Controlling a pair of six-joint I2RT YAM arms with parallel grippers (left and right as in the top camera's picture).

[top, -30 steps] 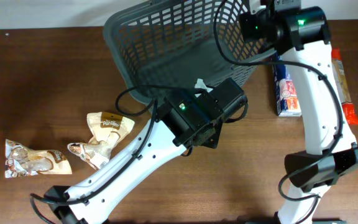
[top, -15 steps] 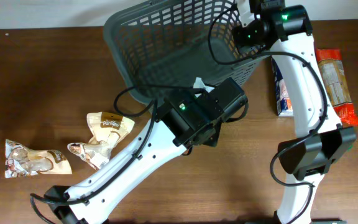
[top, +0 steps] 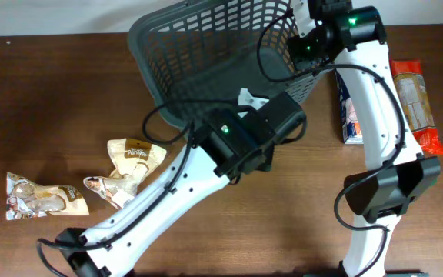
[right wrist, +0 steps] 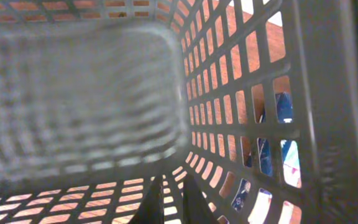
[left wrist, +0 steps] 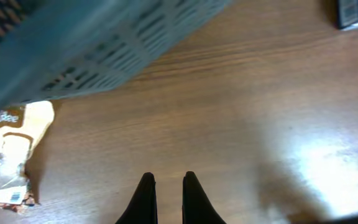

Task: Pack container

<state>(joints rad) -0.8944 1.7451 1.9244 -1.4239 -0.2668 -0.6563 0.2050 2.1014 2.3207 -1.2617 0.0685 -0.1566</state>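
Observation:
The container (top: 206,46) is a large dark grey lattice basket at the back of the table, seen tilted. My right gripper (top: 304,32) reaches over its right rim. In the right wrist view its fingers (right wrist: 169,205) are inside the container (right wrist: 92,99), close together with nothing between them, near the lower lattice wall. My left gripper (top: 257,160) hangs just in front of the container. In the left wrist view its fingers (left wrist: 166,190) are shut and empty above bare wood, with the container's wall (left wrist: 104,50) beyond them.
A blue and white box (top: 352,108) and an orange-red packet (top: 414,100) lie right of the container. A tan snack packet (top: 133,165) and another packet (top: 41,196) lie at the left. The tan packet also shows in the left wrist view (left wrist: 8,149).
My right arm has lowered its gripper at the container's right rim, down into it. My left wrist has shifted slightly toward the container.

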